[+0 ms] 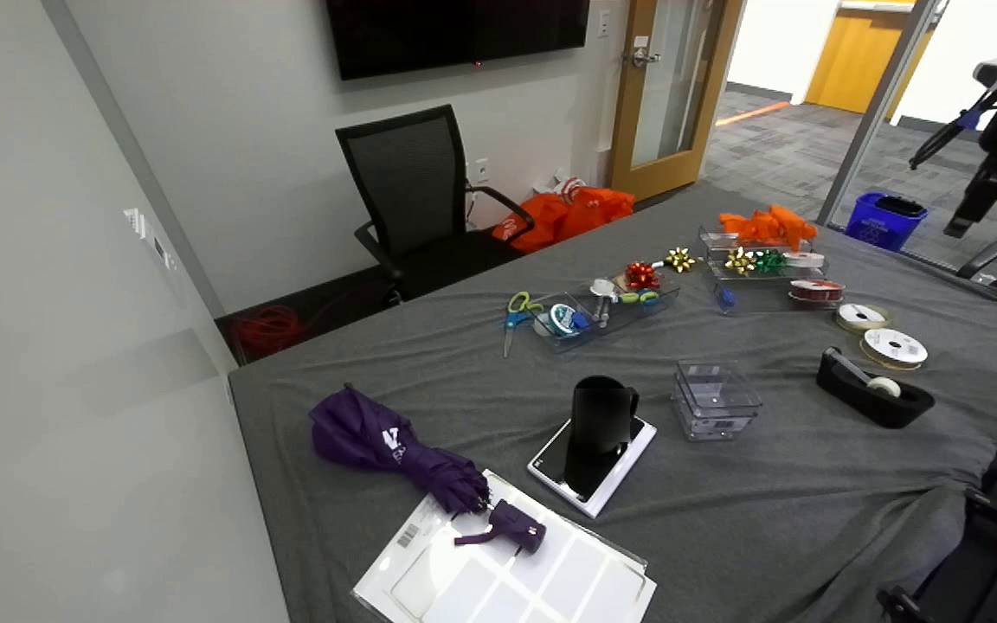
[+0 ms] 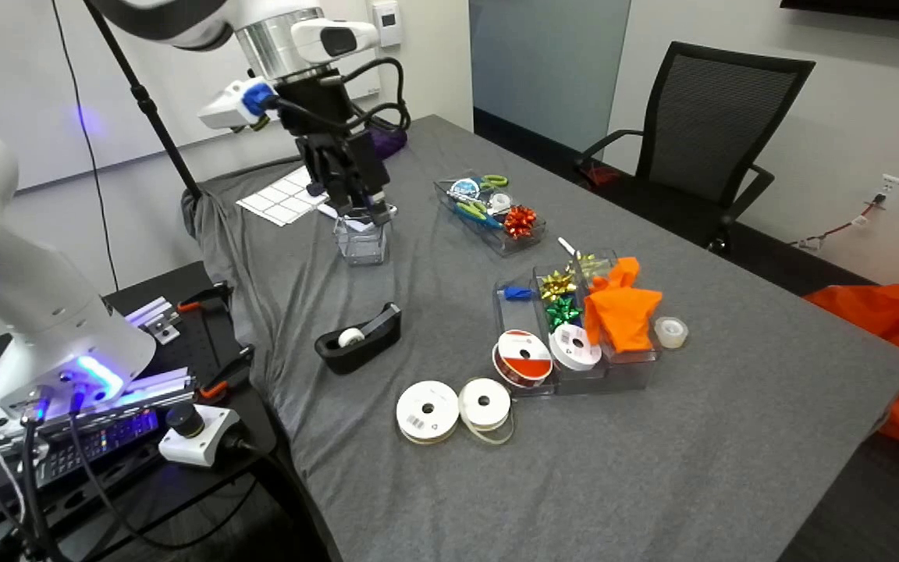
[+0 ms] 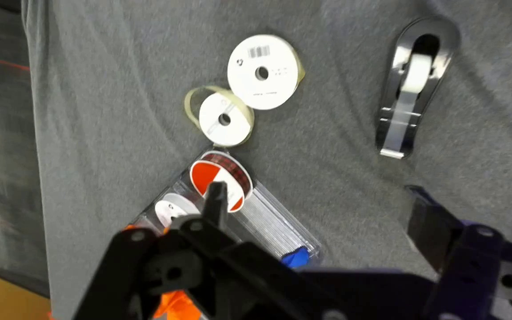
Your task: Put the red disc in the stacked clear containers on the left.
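We start wide with the grey cloth-covered surface (image 2: pixel 574 468), stretching across both exterior views. Beside it, in an exterior view, stands the robot arm (image 2: pixel 270 47), white and jointed. We pick out the purple umbrella (image 1: pixel 377 443), lying folded, and the clear organizer (image 2: pixel 609 380), split into compartments. Up in the air, here's the end effector (image 3: pixel 317 190): in the wrist view we see its two fingers standing wide apart, well above the surface. On to the stacked clear containers (image 1: pixel 715 407)! Nested and upright, they sit between the black mug (image 1: pixel 600 415) and the black tape dispenser (image 1: pixel 884 402). Smaller again, we get two white-faced spools (image 3: pixel 278 84), lying flat, just beside each other. And there it is, the red disc (image 2: pixel 524 365), a ribbon spool with a red-and-white face, tilted at one end of an organizer compartment, well apart from the containers. Relative to the end effector, we have it below and well apart, though in the wrist view one finger crosses in front of its face. At that compartment's other end, we spot a blue piece (image 3: pixel 296 258).
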Motion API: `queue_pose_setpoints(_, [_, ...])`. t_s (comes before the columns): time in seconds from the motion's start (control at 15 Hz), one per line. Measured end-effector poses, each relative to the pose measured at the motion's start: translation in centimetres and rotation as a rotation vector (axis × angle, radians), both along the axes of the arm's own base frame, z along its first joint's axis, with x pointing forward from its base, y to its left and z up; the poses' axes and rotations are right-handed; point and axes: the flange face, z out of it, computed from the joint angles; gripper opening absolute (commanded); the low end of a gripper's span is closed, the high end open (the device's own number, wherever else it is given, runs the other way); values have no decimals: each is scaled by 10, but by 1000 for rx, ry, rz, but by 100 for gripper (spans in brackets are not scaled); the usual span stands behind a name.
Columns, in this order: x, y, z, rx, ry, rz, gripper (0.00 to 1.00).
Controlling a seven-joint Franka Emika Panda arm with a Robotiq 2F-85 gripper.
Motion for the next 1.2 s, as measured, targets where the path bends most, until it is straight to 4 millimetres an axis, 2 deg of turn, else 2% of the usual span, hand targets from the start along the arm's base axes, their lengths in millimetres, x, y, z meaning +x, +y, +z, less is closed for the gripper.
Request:
queue_pose_setpoints(0.27, [23,-28,-29,-79,-58,123,100])
queue_pose_setpoints(0.6, [45,-58,-57,-145,-113,160,100])
queue_pose_setpoints(1.0, [50,-52,-54,-147,-127,178,100])
queue_pose_setpoints(1.2, [61,-48,-67,-157,-175,230,100])
